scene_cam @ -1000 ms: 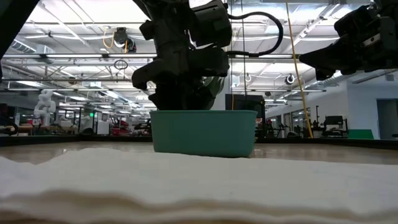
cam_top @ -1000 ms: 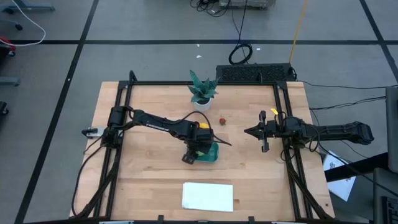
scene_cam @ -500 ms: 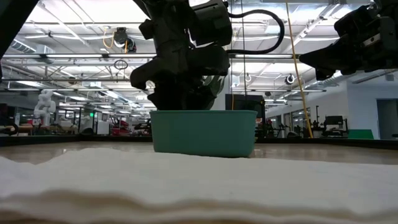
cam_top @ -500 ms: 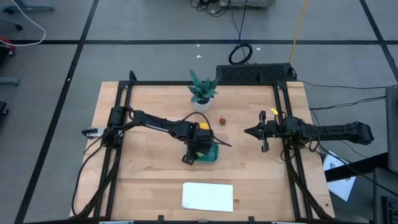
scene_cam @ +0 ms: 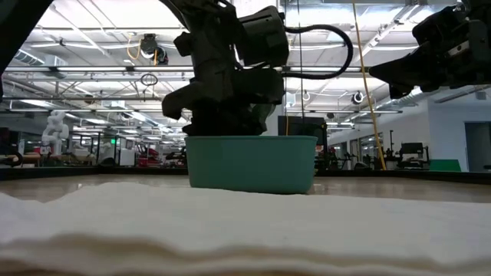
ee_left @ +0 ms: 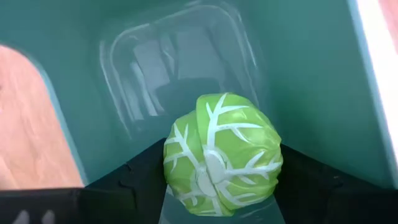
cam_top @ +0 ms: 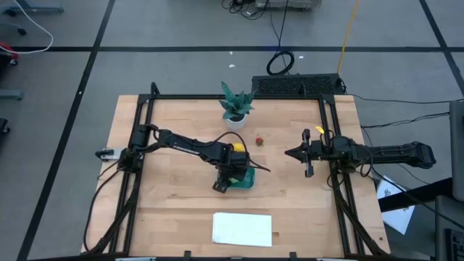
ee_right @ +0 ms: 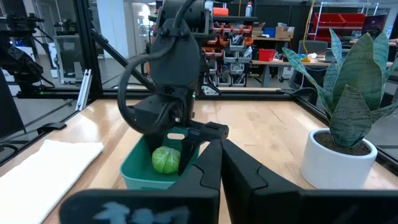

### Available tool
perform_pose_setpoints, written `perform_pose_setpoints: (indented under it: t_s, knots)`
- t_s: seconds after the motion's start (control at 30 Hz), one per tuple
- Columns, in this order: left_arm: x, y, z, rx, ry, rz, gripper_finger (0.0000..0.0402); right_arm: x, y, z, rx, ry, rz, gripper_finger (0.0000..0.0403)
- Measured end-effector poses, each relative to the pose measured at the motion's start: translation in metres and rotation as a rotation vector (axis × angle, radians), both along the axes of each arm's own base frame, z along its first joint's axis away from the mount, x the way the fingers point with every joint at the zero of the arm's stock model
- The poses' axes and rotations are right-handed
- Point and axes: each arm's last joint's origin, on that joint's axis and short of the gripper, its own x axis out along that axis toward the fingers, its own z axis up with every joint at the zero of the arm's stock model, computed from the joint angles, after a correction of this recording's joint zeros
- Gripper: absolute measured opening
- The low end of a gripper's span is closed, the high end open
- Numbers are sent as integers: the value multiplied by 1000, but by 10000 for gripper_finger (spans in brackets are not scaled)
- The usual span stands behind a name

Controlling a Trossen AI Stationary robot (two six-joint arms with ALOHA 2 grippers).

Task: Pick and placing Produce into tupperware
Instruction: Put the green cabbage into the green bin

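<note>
Left wrist view — light-green piece (ee_left: 222, 155) in left end effector (ee_left: 217, 186) — over tupperware (ee_left: 311, 81)

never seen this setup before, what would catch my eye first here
Most striking is the left gripper reaching down into the teal tupperware near the table's middle, its fingers around a light-green cabbage-like piece. Next, the spiky potted plant at the far edge, with a small dark red piece just in front of it. The right gripper waits, shut, at the right side.
</note>
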Motion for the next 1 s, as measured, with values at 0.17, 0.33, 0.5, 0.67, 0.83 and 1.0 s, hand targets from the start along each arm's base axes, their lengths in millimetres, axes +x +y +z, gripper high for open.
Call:
perform_pose_setpoints:
  t_s: [0.17, 0.33, 0.5, 0.67, 0.83, 1.0]
  knots:
    - [0, 0, -1, 0, 4, 3, 243, 0, 0, 0, 0, 0, 0, 0]
    - [0, 1, -3, 15, 10, 9, 244, 0, 0, 0, 0, 1, 0, 0]
    - [1, 4, -2, -15, 10, 33, 244, 0, 0, 0, 0, 1, 0, 0]
    - [1, 5, -2, -16, 11, 37, 244, 0, 0, 0, 0, 0, 0, 0]
    - [0, 5, -2, -64, 15, 29, 251, 0, 0, 0, 0, 0, 0, 0]
    - [0, 5, -2, -63, 16, 30, 279, 0, 0, 0, 0, 0, 0, 0]
